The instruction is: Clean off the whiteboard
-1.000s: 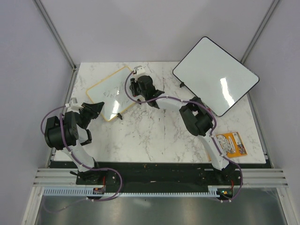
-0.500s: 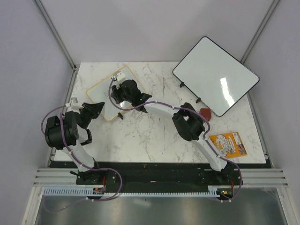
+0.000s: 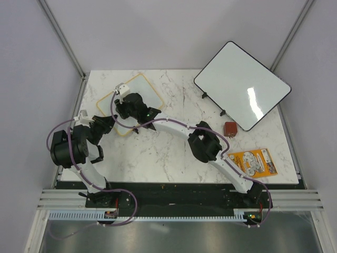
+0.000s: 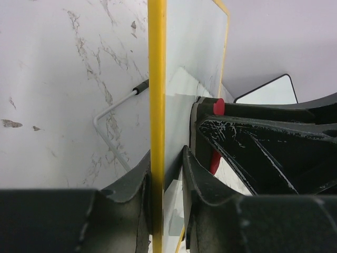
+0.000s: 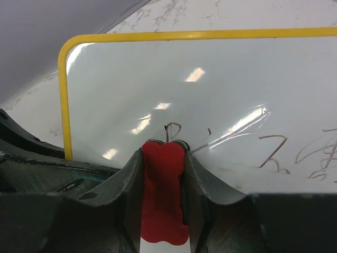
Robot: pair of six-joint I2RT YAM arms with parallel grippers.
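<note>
White marble-look table (image 3: 174,153), smooth w/ grey veins, carries everything. Biggest item on it is a black-framed board (image 3: 242,84), glossy white w/ rounded corners, propped well right of the whiteboard (image 3: 146,88) and farther back. The whiteboard sits at the table's back-left; it is a smaller rect. w/ thin yellow frame, rounded corners and a shiny face w/ thin dark pen scribbles (image 5: 274,150). Left gripper (image 4: 166,163), matte black plastic, is clamped on its yellow edge, one finger each side. Right gripper (image 5: 164,153) hangs over the whiteboard's face, hiding its middle from above, and is closed tight on a red eraser (image 5: 162,200) whose tip looks pressed to the surface. Well right of the whiteboard, nearer the arm bases, lies a flat orange packet (image 3: 255,162). Btwn packet and big board is a small red-brown block (image 3: 230,128). On the whiteboard's back side a bent wire leg (image 4: 110,118) w/ black tip rests on the marble.
</note>
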